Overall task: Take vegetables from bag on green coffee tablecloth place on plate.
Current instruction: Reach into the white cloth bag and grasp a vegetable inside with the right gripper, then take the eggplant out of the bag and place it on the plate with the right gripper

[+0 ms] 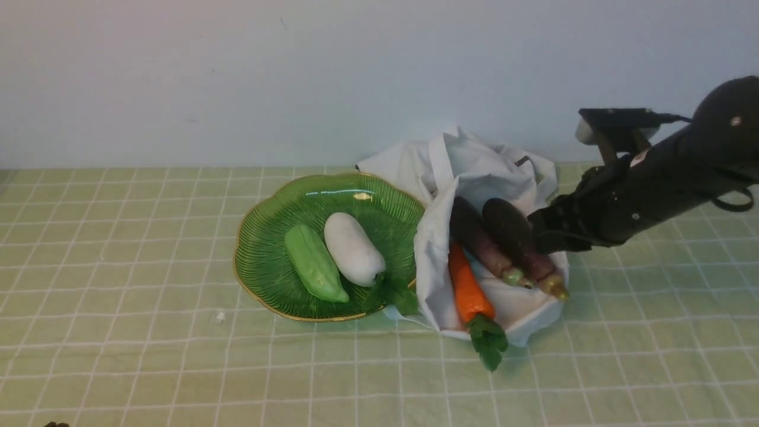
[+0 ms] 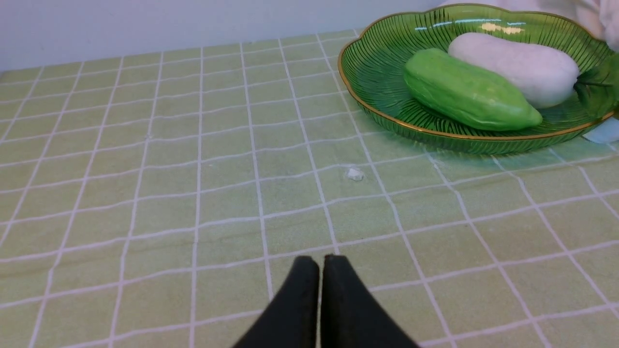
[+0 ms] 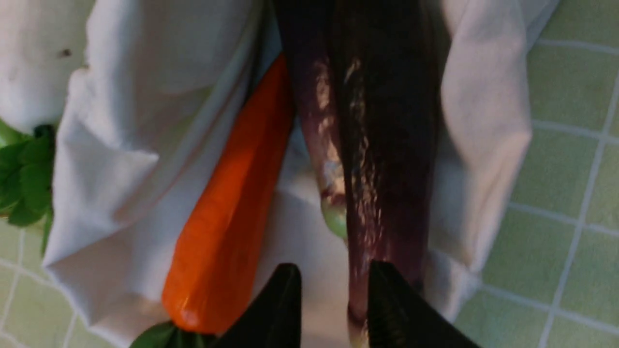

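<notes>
Left end effector [image 2: 319, 263]: low over the green coffee tablecloth [image 1: 130, 255] on the counter, well left of the plate [image 1: 261, 237] and nearer the robot. Fingers pressed together, nothing between them. The front view catches only a dark sliver of it at the bottom edge.

Plate: carries a green gourd [image 1: 314, 270] and a white radish [image 1: 353, 249] side by side. The radish leaves hang over the rim on the bag side.

Bag [image 1: 474, 172]: crumpled, touching the plate's right rim, mouth toward the robot. In the mouth lie the carrot [image 1: 468, 284], closest to the plate, then the near eggplant [image 1: 480, 240] and the far eggplant [image 1: 516, 237]. The thick ends of all three are in view.

Right arm [image 1: 652, 178]: comes in from far right of the plate, sloping down to the bag. Right end effector [image 3: 332, 273]: fingers a little apart at the far eggplant, nothing clamped between them. The eggplant's stem tip is in plain view, clear of the fingers.
</notes>
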